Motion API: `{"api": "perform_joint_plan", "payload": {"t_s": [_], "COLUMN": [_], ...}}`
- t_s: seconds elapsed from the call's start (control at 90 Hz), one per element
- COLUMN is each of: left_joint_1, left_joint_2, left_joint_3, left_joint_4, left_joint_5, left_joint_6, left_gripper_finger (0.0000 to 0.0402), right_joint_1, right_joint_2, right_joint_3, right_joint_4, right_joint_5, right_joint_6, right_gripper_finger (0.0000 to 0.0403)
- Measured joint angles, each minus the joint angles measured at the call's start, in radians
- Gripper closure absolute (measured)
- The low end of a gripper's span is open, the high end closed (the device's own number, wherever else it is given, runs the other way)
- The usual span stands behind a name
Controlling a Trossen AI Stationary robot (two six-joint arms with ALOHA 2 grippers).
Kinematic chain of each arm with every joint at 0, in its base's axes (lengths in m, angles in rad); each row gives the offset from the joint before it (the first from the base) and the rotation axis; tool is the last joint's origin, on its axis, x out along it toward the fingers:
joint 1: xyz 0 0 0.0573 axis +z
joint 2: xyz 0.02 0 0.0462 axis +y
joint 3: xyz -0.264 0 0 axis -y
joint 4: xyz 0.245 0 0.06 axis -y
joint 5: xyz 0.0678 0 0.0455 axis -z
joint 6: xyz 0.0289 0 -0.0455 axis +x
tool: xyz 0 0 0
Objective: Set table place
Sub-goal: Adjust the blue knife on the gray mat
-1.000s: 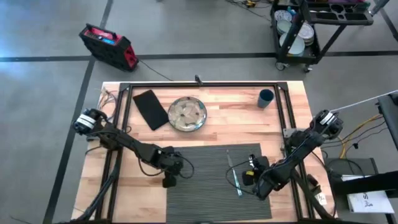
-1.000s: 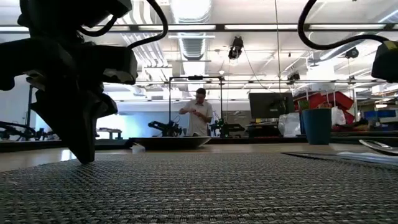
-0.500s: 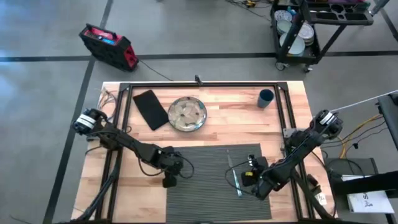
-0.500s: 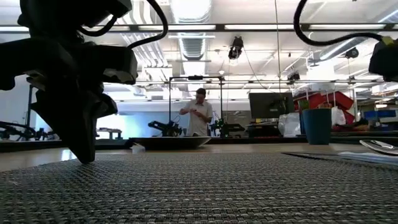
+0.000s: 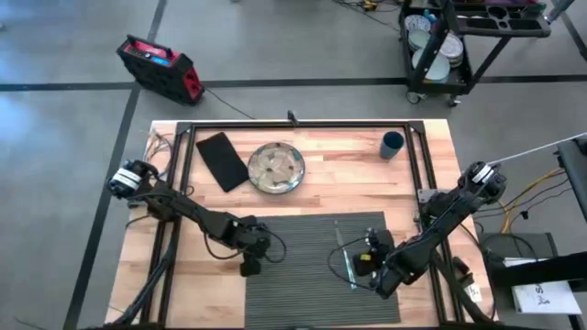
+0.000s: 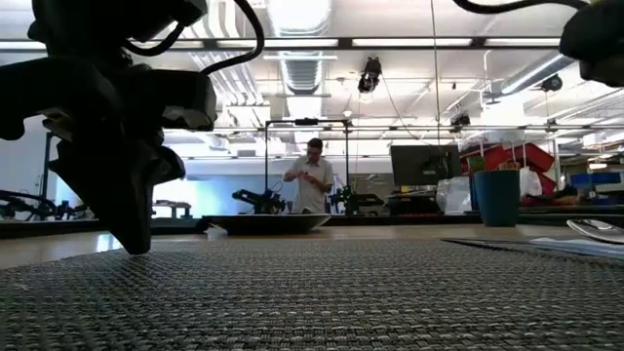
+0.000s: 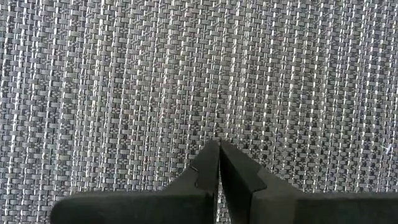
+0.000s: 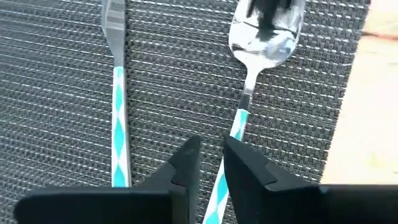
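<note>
Place (image 5: 303,247) under right end effector (image 5: 359,263)

The table (image 5: 303,197) is light wood with a smooth, faintly banded block grain, framed by matt black metal tubing (image 5: 303,126). On it the placemat (image 5: 303,266) is a coarse woven grey fabric, its rough ribbed threads plain in both wrist views. On the placemat lie a spoon (image 8: 264,37) with a glossy mirror-bright metal bowl and a knife (image 8: 114,18) of duller metal; both have smooth handles striped teal and white. Beyond the placemat, a napkin (image 5: 222,160) of matt black cloth.
</note>
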Motion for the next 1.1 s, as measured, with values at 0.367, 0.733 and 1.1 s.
{"api": "perform_joint_plan", "payload": {"t_s": [0.367, 0.733, 1.1], "left_joint_1": [0.0, 0.0, 0.001], "left_joint_2": [0.0, 0.0, 0.0], "left_joint_3": [0.0, 0.0, 0.0], "left_joint_4": [0.017, 0.03, 0.035], "left_joint_5": [0.0, 0.0, -0.004], "left_joint_6": [0.001, 0.0, 0.004], "left_gripper_finger": [0.0402, 0.0402, 0.0402], "right_joint_1": [-0.038, -0.104, -0.116], "right_joint_2": [0.012, 0.1, 0.205], "right_joint_3": [0.002, 0.024, 0.05], "right_joint_4": [0.117, 0.236, 0.291], "right_joint_5": [0.088, 0.089, 0.033], "right_joint_6": [-0.092, -0.225, -0.273], "right_gripper_finger": [0.0344, 0.0296, 0.0279]}}
